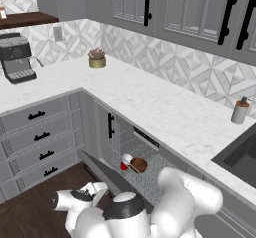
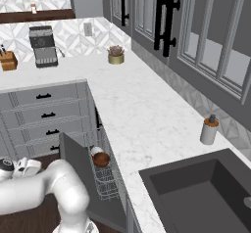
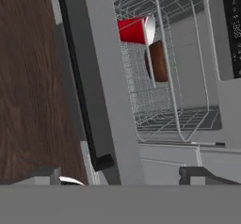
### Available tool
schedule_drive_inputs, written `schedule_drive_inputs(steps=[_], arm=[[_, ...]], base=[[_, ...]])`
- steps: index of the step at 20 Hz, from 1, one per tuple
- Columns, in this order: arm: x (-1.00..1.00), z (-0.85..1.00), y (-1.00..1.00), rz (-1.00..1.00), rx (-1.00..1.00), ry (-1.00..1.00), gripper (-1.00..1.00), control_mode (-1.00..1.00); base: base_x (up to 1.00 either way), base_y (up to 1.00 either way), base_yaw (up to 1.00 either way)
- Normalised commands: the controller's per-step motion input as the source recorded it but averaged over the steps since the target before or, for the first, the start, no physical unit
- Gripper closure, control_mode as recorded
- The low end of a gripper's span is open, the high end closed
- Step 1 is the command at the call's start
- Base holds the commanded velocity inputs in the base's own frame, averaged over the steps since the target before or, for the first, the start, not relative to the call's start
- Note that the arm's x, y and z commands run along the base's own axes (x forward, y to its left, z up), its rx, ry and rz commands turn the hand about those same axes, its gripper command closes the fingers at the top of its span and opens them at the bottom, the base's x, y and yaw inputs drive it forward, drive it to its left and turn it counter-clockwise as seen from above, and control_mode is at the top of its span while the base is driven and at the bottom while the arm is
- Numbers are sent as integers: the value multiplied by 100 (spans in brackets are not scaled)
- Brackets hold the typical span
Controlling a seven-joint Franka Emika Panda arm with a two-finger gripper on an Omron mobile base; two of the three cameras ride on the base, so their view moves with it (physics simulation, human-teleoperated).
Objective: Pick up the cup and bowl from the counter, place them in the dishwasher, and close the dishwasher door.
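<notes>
Cup [image 3: 135, 29] and bowl [image 3: 158, 61] lie in the dishwasher's wire rack [image 3: 179, 119]; the hand view alone shows the spread fingers [image 3: 195, 175] straddling the half-open door [image 3: 101, 84].

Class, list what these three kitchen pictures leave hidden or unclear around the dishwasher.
- Dishwasher interior, left base view: partly hidden by the arm.
- Bowl, hand view: partly hidden behind the rack wires; contents unclear.
- Pincer, hand view: bases cut off at the bottom edge.
- Door, right base view: lower edge hidden behind the arm.
</notes>
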Motion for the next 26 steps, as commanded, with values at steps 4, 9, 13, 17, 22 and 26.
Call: schedule_drive_inputs(steps=[4,9,13,17,22,26], arm=[[42,-72,10,-1,-20,0,-100,-100],[51,-70,0,0,-16,0,-100,-100],[44,-78,0,0,-19,1,-100,-100],[45,-77,0,0,-22,4,-100,-100],[51,-42,-4,-1,-14,10,-100,-100],[63,-46,0,-6,-21,23,-100,-100]], base=[[0,0,0],[0,0,0],[0,0,0],[0,0,0],[0,0,0],[0,0,0]])
